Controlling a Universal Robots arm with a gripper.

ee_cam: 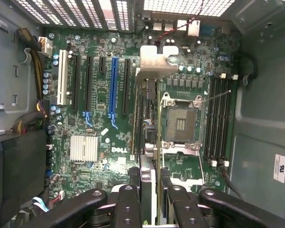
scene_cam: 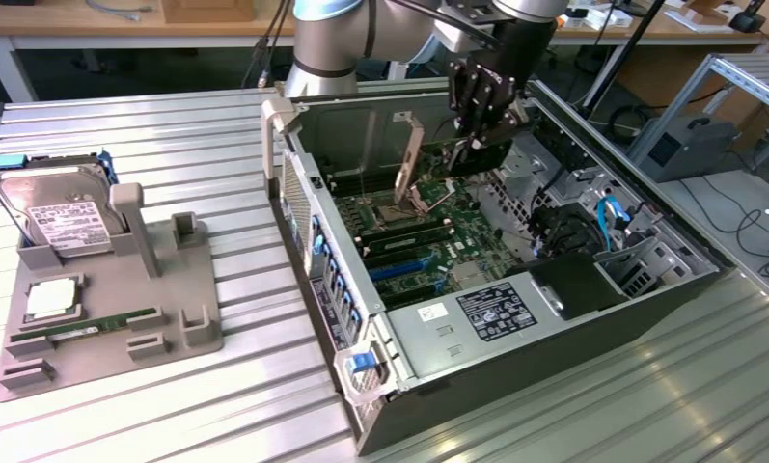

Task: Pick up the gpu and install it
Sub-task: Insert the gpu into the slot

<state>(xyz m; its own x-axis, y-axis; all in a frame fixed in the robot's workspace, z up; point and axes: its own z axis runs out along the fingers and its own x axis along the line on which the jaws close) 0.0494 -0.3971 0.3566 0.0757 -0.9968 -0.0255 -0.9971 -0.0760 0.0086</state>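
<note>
The gpu point(ee_cam: 146, 109) is held clamped edge-down in the gripper point(ee_cam: 149, 187) above the motherboard point(ee_cam: 99, 118) inside the open computer case point(scene_cam: 307, 222), so the installing step is judged in hand, calling for its edge to be lined up over a slot point(ee_cam: 114, 85)

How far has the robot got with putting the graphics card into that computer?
Pickup looks done: the gripper is shut on the gpu. In hand: the card hangs edge-down over the motherboard inside the open computer case. Left: it is not yet seated in any slot.
</note>
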